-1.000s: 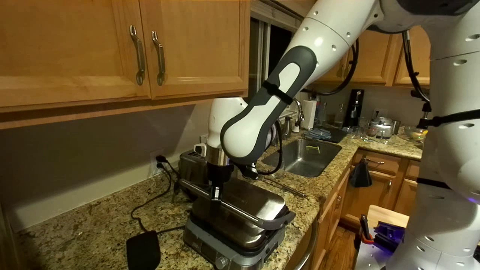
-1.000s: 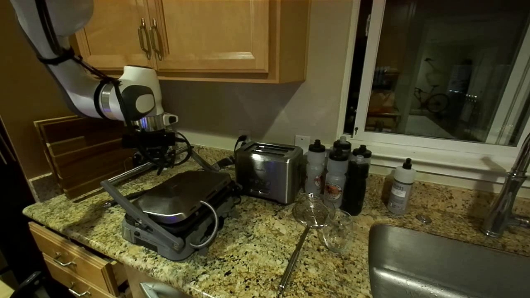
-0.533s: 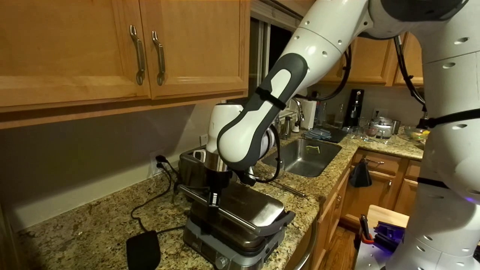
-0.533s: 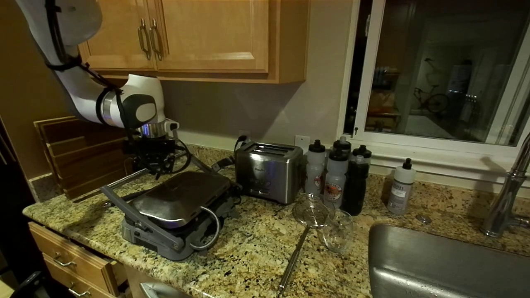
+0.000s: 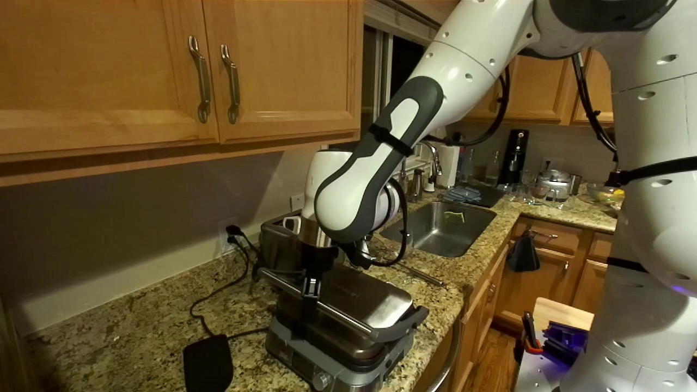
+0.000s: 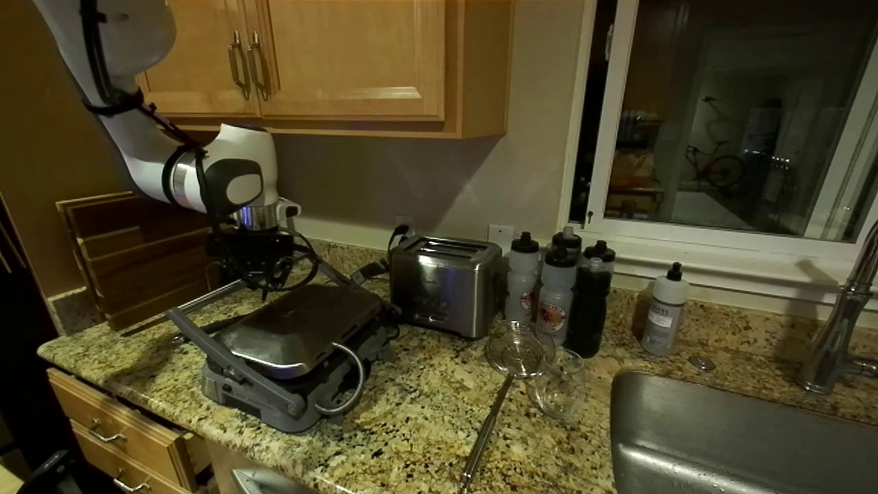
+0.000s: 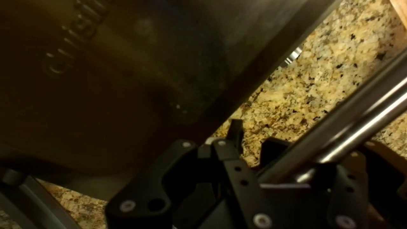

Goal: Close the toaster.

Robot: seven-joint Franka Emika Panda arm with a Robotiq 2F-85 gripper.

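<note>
The toaster, a silver-and-black clamshell grill (image 5: 375, 299), stands on the counter and shows in both exterior views (image 6: 295, 329). Its lid (image 7: 127, 79) lies low over the base, with a narrow dark gap between them; the cooking plates are hidden. Its bar handle (image 5: 348, 318) sticks out in front of the lid. My gripper (image 5: 308, 310) points down at the handle. In the wrist view the fingers of my gripper (image 7: 251, 136) are on both sides of the bar handle (image 7: 356, 119), which crosses diagonally between them. The narrow gap between the jaws is about the bar's thickness.
A chrome slot toaster (image 6: 439, 295) stands close behind the grill. Several bottles (image 6: 555, 302), a strainer (image 6: 518, 350) and a glass (image 6: 559, 391) stand beside it. Wooden boards (image 6: 137, 254) lean at the counter's end. Cabinets (image 5: 283, 71) hang above. A black flat object (image 5: 208, 365) lies on the counter.
Over the last second my gripper and the bar handle have moved down together and the lid has sunk a little. In the last half second the lid has held still and my arm has shifted slightly.
</note>
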